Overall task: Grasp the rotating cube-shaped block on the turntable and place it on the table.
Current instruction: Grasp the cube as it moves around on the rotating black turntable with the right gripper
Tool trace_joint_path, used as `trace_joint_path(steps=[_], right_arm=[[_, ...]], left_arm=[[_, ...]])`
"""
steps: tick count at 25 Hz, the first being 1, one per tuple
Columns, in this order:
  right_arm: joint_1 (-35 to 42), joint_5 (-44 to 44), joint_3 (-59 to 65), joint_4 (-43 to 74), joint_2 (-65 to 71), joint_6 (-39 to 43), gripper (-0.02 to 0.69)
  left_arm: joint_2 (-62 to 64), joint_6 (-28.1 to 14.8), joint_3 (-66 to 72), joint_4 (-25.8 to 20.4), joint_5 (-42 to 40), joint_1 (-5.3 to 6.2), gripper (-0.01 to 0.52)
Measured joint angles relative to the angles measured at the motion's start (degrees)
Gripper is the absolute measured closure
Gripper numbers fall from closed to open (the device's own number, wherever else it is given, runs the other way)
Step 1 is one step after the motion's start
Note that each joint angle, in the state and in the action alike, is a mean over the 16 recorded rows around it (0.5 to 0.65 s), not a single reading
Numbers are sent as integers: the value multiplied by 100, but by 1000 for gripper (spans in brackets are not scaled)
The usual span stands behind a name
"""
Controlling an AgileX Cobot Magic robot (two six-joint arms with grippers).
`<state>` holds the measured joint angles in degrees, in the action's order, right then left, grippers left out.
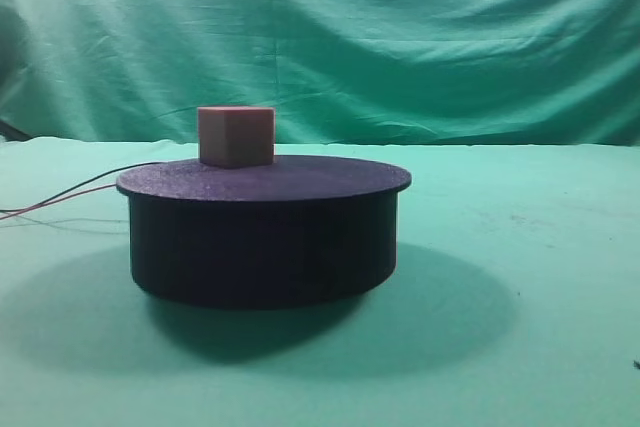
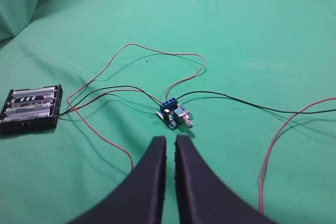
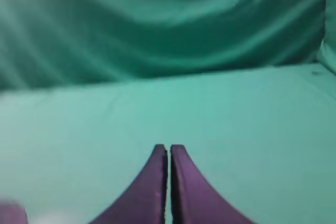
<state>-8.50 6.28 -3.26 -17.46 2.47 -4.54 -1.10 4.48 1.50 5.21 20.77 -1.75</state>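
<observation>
The salmon-pink cube-shaped block (image 1: 236,136) stands on the flat top of the black turntable (image 1: 264,237), toward its left rear, with one corner edge facing the camera. The turntable rests on the green table (image 1: 520,247). Neither gripper shows in the exterior high view. In the left wrist view my left gripper (image 2: 170,140) hovers over green cloth, its dark fingers nearly together and holding nothing. In the right wrist view my right gripper (image 3: 169,148) is shut and empty above bare green cloth. Block and turntable are out of the left wrist view; a blurred bit of the block shows at the lower left edge of the right one.
Thin red and black wires (image 1: 60,197) trail left from the turntable. Below the left gripper lie a small circuit board (image 2: 174,114), a black battery holder (image 2: 31,109) and a loose red wire (image 2: 273,150). Green draped cloth (image 1: 400,37) closes off the back.
</observation>
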Motion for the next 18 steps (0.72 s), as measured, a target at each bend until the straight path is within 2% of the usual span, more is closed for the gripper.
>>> trace_joint_path(steps=[4,7,13,18], right_arm=[[3,160,-393,-230,383,5,665],[5,616,-725,-296,763,-124,665],[-87,1567,-1329,-477,1862,-695,665],[-524,2035,-1782,-617,2923,-1245,665]], left_arm=[[0,0,0,0,0,0,514],[0,0,0,0,0,0,514],[0,0,0,0,0,0,514],[0,0,0,0,0,0,514]])
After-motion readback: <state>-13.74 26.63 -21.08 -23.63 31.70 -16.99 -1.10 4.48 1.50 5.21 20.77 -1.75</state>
